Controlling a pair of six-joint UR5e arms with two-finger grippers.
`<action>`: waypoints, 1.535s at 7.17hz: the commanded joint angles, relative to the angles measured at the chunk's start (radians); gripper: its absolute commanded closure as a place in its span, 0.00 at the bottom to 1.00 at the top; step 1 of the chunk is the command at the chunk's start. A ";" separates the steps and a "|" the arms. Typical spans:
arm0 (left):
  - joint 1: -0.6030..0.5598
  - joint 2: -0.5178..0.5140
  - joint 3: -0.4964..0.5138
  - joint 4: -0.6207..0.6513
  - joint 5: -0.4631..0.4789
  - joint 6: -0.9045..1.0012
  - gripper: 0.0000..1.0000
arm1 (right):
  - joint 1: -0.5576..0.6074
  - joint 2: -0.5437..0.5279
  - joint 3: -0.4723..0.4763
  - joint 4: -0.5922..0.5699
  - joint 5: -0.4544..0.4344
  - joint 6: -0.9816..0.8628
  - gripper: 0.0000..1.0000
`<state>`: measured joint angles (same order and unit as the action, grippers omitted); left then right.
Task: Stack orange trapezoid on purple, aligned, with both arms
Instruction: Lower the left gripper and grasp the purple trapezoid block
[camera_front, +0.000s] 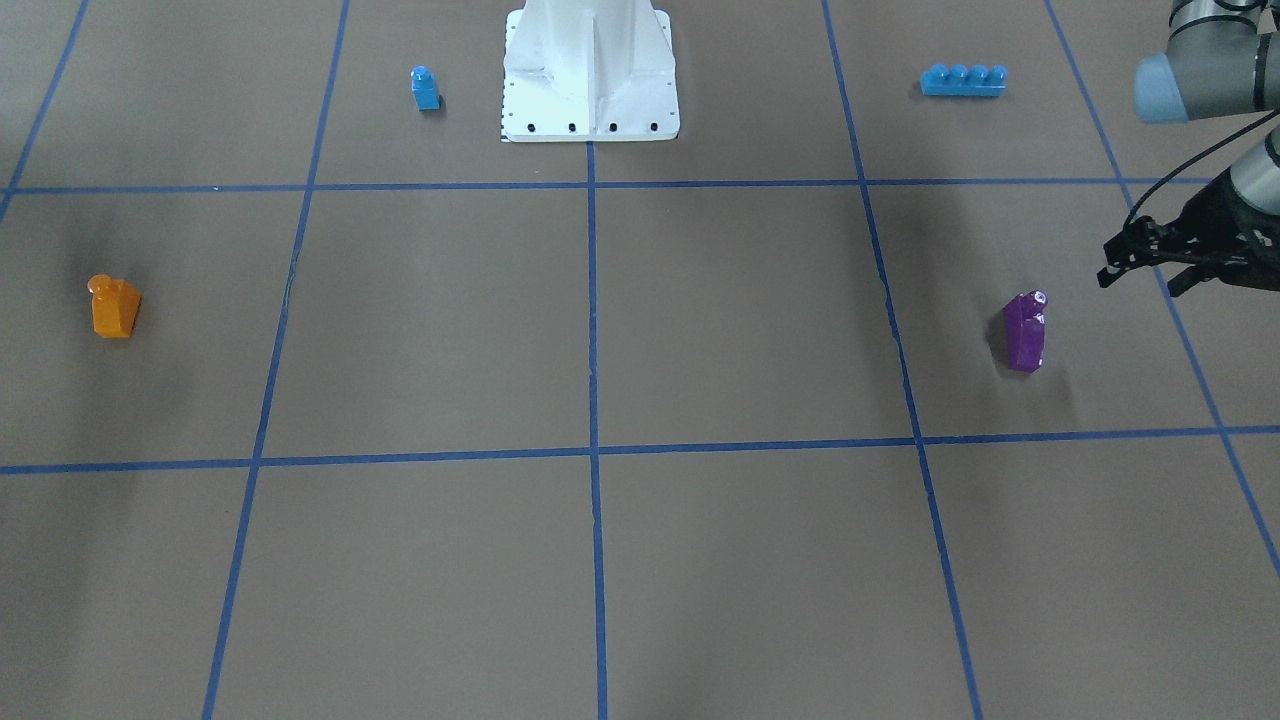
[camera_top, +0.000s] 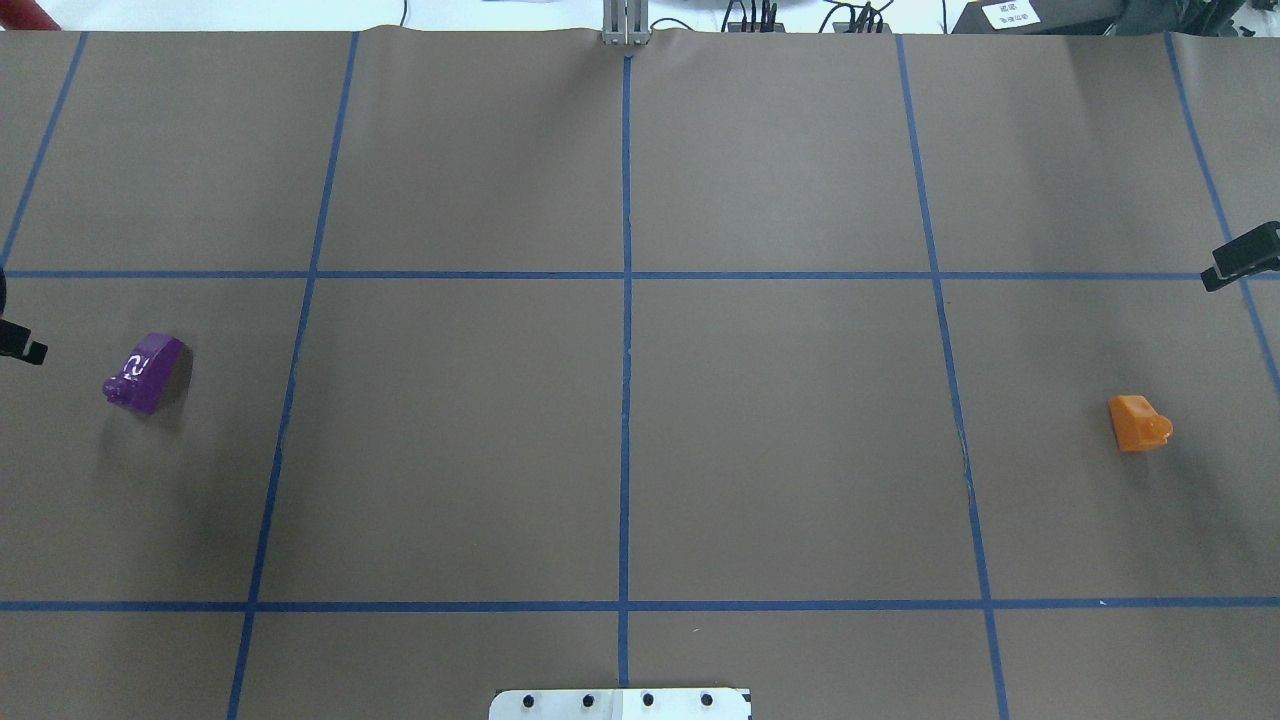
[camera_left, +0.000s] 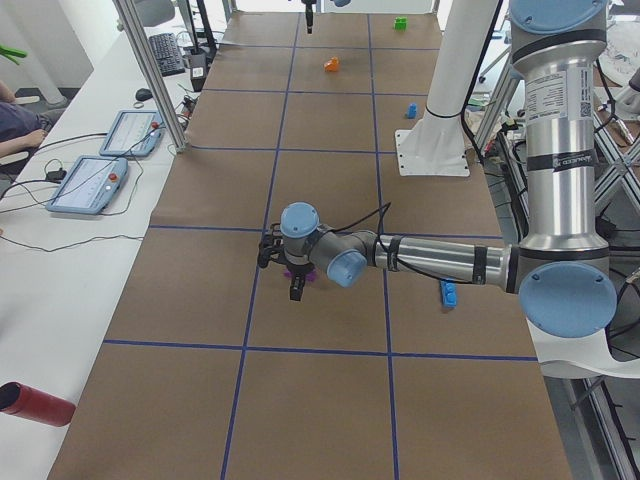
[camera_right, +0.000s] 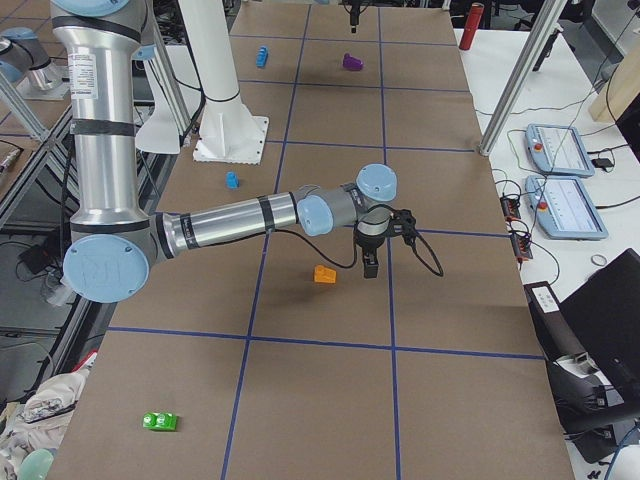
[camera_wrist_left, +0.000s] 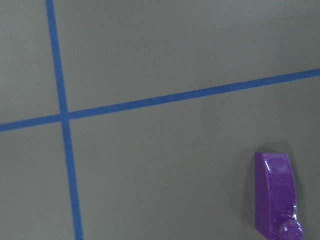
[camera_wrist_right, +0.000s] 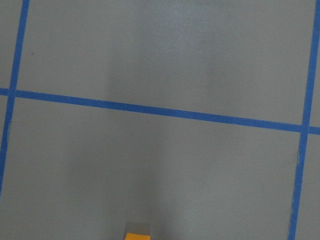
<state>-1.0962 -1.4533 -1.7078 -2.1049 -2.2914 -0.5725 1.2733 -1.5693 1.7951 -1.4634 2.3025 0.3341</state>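
Pedestal base, white and bolted down, sits at 6 o'clock on the table in the overhead view. The table is covered in brown paper crossed by blue tape lines. In the front-facing view, a small blue one-stud brick stands to the robot's right of the base. A long blue four-stud brick lies to its left, and both are well apart from the base.

Farther out, the orange trapezoid rests on the paper at about 3 o'clock from the table's middle. The purple brick rests at 9 o'clock, well apart from the orange one, with the middle squares of the grid between them.

The left gripper hangs above the table near the purple brick, at roughly 10 o'clock from it in the overhead view. Its two black fingertips stand apart, gripping nothing.

The right gripper shows only as one black tip at the edge of the overhead view, at 1 o'clock from the orange trapezoid. Its fingers are spread.
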 joint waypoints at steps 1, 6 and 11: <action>0.107 -0.013 0.000 -0.026 0.055 -0.044 0.00 | 0.000 -0.005 0.000 0.002 0.000 -0.001 0.00; 0.179 -0.074 0.040 -0.024 0.136 -0.076 0.13 | 0.000 -0.008 0.000 0.002 0.000 -0.001 0.00; 0.190 -0.090 0.051 -0.024 0.138 -0.078 0.99 | 0.000 -0.008 0.001 0.002 0.000 -0.001 0.00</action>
<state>-0.9076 -1.5429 -1.6555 -2.1292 -2.1549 -0.6492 1.2732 -1.5769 1.7949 -1.4624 2.3020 0.3329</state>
